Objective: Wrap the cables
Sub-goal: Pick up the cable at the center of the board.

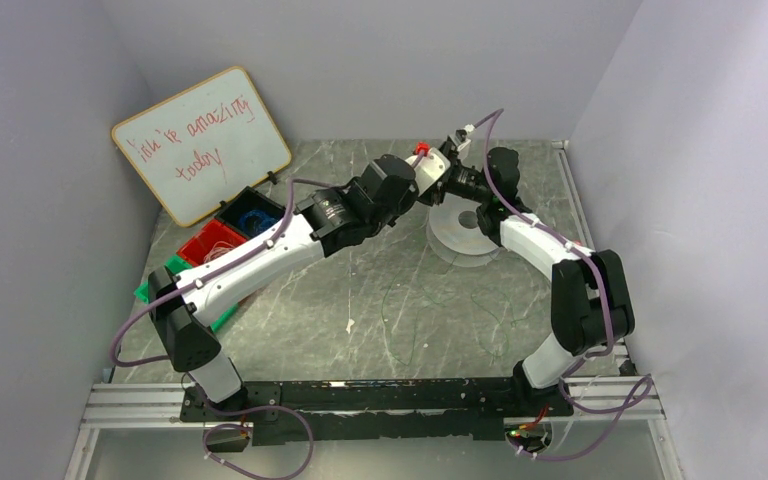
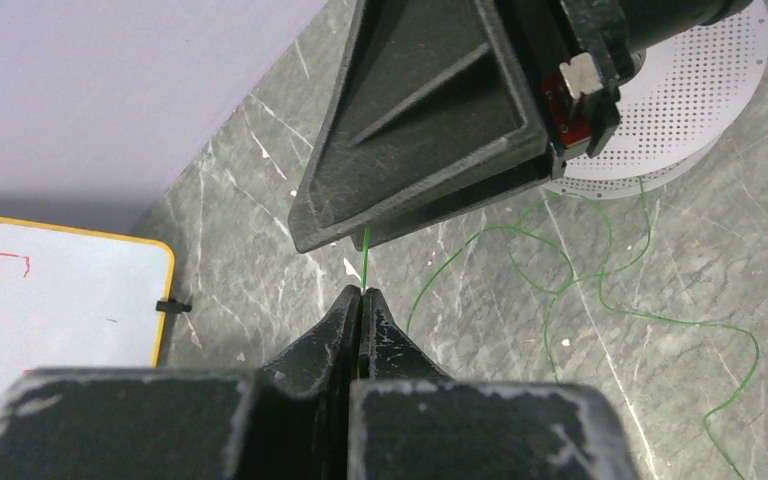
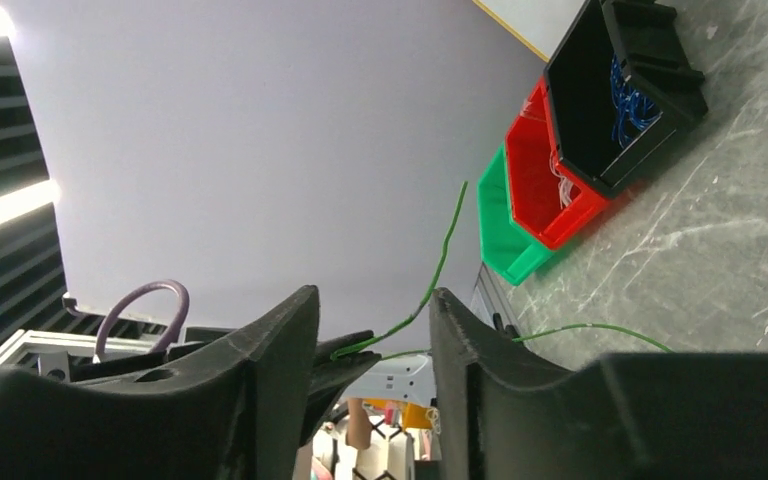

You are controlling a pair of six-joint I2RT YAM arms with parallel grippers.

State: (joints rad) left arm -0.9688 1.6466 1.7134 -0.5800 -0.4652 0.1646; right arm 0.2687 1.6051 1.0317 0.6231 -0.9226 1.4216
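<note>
Pale lilac walls box in a grey marbled table (image 1: pixel 380 300), with a whiteboard (image 1: pixel 200 140) leaning at the back left and a white perforated disc (image 1: pixel 460 235) at the back centre. The cable (image 2: pixel 364 262) is a hair-thin green wire. Most of it lies in loose loops and squiggles on the table beside the disc, while one end rises to the left end effector (image 2: pixel 361 298), whose tips are pressed together on it. Such wire looks almost weightless and springy rather than limp. It would likely slide through a slack pinch and spring out of any coil that is let go, so the sensible hold is close to the pinched end, squarely between the pads. The right end effector (image 3: pixel 372 305) has its fingers partly apart, straddling the short strand just beyond the left tips and not gripping it as far as can be seen. Both arms reach far forward and inward, their wrists meeting nose to nose near the disc. The left arm is stretched long and low, and the right is folded sharply at the elbow.
</note>
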